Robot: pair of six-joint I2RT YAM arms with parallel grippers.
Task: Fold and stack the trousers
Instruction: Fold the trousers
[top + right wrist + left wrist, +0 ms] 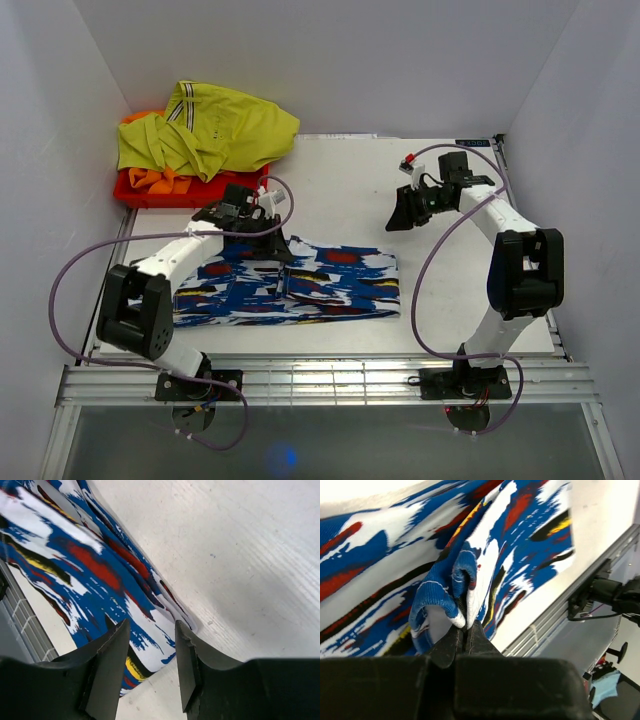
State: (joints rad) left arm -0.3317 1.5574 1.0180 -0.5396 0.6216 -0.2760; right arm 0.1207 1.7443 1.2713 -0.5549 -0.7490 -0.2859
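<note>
Up close, our left gripper (465, 630) has its black jaws clamped tight on a bunched edge of the soft royal-blue trousers (520, 545), blotched white, red and black. We judge it's a pinch for carrying that fold over. The trousers lie part-folded on the flat white table (350, 170), near its front middle. Our right gripper (152, 647) hangs half-parted and empty above the table by the right end, clear of the fold.

Bare tabletop (350, 185) is lying open from the far edge's middle to the right edge. A yellow-green garment (215, 130) on an orange garment (150, 187) is blocking the far left corner. The trousers (335, 282) and left arm (185, 250) are occupying the near-left part.
</note>
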